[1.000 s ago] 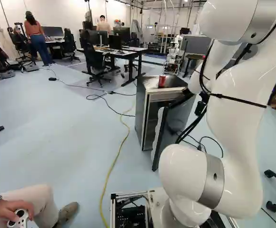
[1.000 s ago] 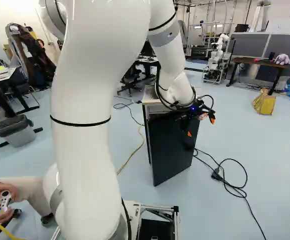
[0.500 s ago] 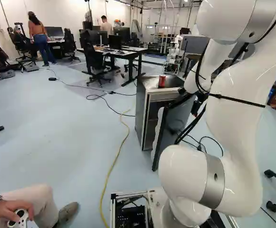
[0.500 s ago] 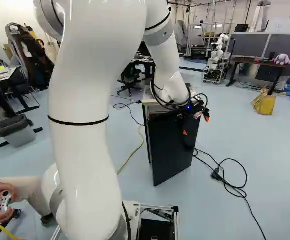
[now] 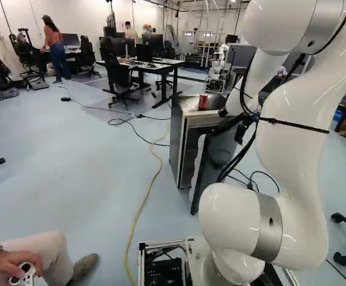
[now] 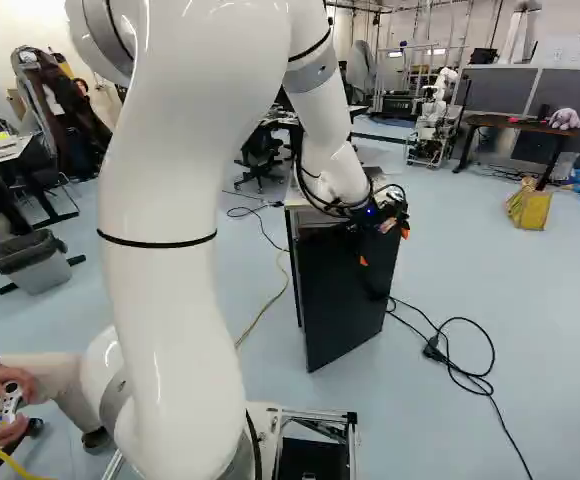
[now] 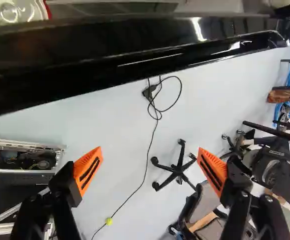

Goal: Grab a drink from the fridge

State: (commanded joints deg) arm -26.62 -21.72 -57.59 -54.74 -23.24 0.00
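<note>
While the door (image 6: 342, 300) of the small fridge (image 5: 176, 143) stood open, we observed the white arm (image 5: 292, 185) reaching over toward it from the right side of the left base view. In the right base view, the gripper (image 6: 384, 247) hung near the door's upper edge, a little above the centre of the frame. Its two orange-padded fingers (image 7: 88, 170) were spread wide, and we saw nothing held between them. The drink, a red can (image 5: 203, 102), stood on top of the fridge, in the upper right of the left base view, apart from the gripper.

From the wrist, we saw the door's dark edge lying ahead of the fingers; past it lay a pale rounded thing (image 7: 15, 12) with a red edge, which we could not identify. Far below, between the fingers, we noted a wheeled chair base (image 7: 177, 170) on the floor.

We also recorded a yellow cable (image 5: 142, 208) at the lower centre of the left base view, and a yellow bag (image 6: 528, 205) at the right of the right base view.
</note>
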